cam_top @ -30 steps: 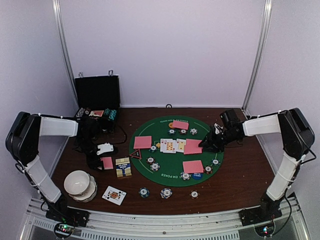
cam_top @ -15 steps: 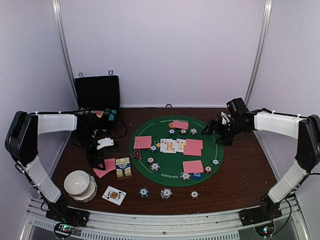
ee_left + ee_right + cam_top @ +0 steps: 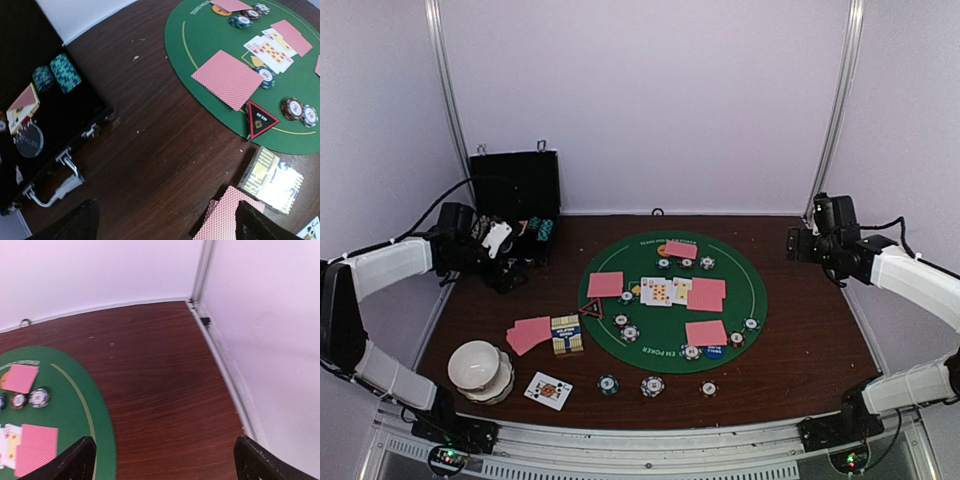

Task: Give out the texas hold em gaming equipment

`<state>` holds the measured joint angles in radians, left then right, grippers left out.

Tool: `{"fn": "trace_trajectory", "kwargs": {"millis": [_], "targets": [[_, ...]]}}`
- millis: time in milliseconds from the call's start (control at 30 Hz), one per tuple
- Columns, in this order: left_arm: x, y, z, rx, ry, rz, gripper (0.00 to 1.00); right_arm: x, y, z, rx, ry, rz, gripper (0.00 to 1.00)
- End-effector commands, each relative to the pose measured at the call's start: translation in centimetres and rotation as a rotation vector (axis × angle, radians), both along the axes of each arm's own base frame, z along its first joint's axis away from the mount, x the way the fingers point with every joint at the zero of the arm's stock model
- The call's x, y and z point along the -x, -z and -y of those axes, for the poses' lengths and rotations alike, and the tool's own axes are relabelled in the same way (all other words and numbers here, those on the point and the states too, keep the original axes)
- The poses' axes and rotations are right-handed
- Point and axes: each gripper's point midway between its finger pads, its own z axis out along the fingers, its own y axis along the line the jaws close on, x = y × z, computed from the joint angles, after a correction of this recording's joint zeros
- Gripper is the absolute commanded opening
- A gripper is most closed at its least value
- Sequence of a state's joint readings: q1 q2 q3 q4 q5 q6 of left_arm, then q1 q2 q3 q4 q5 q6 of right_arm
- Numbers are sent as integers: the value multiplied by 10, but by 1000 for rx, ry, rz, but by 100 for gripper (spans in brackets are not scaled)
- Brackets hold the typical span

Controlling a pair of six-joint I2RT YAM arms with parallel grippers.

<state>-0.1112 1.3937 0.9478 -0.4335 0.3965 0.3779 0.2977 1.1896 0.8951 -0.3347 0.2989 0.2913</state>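
Observation:
On the round green mat [image 3: 670,345] lie pink-backed cards [image 3: 605,284], a few face-up cards [image 3: 660,291] and striped chips [image 3: 630,333]. The red-black triangle marker [image 3: 591,308] sits at the mat's left edge. A small fan of pink cards [image 3: 528,334] rests on the wood beside a card box [image 3: 566,334]. Three chips [image 3: 652,386] and a face-up card [image 3: 548,390] lie near the front. My left gripper [image 3: 508,268] hangs open by the case, above bare wood, with the fanned cards [image 3: 227,217] under its right finger [image 3: 260,225]. My right gripper [image 3: 802,246] is open and empty over bare wood right of the mat.
The open black case [image 3: 515,195] stands at the back left with teal chips [image 3: 65,72] inside. A white domed bowl stack [image 3: 480,370] sits at the front left. Enclosure walls and a metal post [image 3: 202,270] close in the right side.
Both grippers opened and pulled back. The left left pink cards beside the card box and rose toward the case. The right left a pink card on the mat and withdrew to the right.

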Motion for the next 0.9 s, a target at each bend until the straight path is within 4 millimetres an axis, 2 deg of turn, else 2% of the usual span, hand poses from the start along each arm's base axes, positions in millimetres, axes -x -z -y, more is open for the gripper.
{"fn": "trace_trajectory", "kwargs": {"millis": [0, 100, 233, 367, 733, 867], "targets": [[-37, 6, -10, 124, -172, 169, 98, -3, -4, 65, 273, 242, 118, 100], [-47, 26, -18, 115, -225, 185, 97, -7, 11, 72, 280, 243, 183, 100], [-60, 33, -30, 70, -273, 221, 97, -13, 24, 70, 307, 199, 252, 100], [-60, 36, -35, 69, -296, 215, 98, -20, 39, 64, 321, 144, 262, 100], [-45, 48, -59, 92, -420, 361, 98, -25, 63, 61, 308, 111, 325, 100], [-47, 51, -76, 110, -506, 357, 98, -38, 72, 59, 287, 73, 282, 99]]}}
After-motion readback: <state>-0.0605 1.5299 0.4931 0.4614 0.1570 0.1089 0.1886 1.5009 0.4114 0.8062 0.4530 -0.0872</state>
